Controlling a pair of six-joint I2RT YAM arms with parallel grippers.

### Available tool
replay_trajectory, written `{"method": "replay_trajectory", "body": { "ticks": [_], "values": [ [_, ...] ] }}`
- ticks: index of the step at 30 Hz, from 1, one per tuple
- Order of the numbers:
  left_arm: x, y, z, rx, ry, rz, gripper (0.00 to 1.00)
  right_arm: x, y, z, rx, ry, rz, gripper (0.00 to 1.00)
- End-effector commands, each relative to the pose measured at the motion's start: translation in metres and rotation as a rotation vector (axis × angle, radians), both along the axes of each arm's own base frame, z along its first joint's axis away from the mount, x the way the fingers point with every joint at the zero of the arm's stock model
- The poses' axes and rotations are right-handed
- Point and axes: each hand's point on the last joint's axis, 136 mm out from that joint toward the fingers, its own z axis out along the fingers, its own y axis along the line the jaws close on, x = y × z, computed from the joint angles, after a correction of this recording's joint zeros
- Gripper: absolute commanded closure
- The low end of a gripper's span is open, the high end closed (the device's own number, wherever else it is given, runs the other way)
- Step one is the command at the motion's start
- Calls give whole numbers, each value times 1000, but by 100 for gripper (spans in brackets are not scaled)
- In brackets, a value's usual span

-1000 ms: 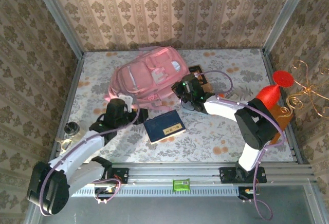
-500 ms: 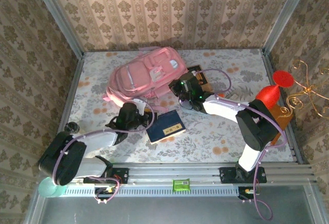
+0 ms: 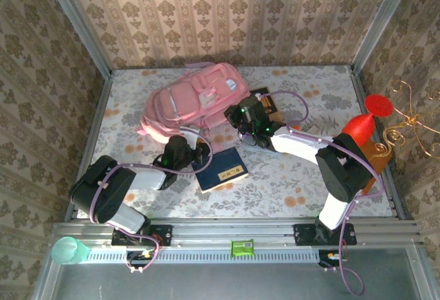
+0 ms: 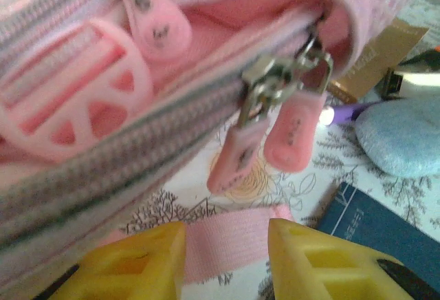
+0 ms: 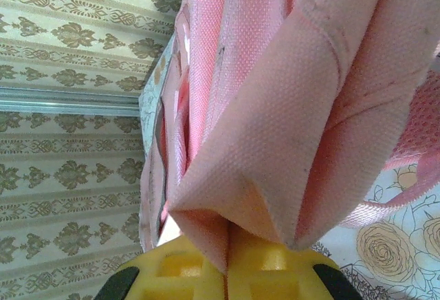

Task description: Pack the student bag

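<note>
Teal cup (image 3: 67, 250) sits at the far left on the rail in front of the table (image 3: 309, 176); what it contains cannot be made out. Next comes the left gripper (image 3: 199, 150), low at the near edge of the student bag (image 3: 196, 100). In the left wrist view this gripper (image 4: 227, 245) has its yellow fingers (image 4: 130, 262) apart, and a flat pink strap (image 4: 227, 238) lies across the gap between them; I cannot tell whether the pads press on it. Just beyond the strap, two pink zipper pulls (image 4: 268, 142) hang from the end of a zip, and the seam above them gapes enough to show pink lining. Nothing inside the bag can be seen.

The bag itself lies in the far left-centre of the table, front pockets facing up. Its long axis runs on a diagonal from near-left to far-right. Which end is its top I cannot tell.

A dark blue book (image 3: 220, 169) lies flat on the table just beside the bag's near edge, to the right of the left gripper. The right gripper (image 3: 240, 115) is at the bag's right side. In the right wrist view, the right gripper (image 5: 227, 262) is clamped tight on a fold of the bag's pink fabric. A brown box (image 3: 271, 107) lies just behind it, and a red cone-shaped thing (image 3: 368, 118) stands at the right edge.
</note>
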Motion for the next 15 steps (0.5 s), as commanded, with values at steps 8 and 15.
{"method": "replay_trajectory", "body": {
  "ticks": [8,15],
  "values": [
    [26,-1,38,-46,-116,40,72,5,13,55,107,-121,12,96],
    [26,-1,45,-87,-140,30,74,5,13,50,102,-114,15,96]
  ]
}}
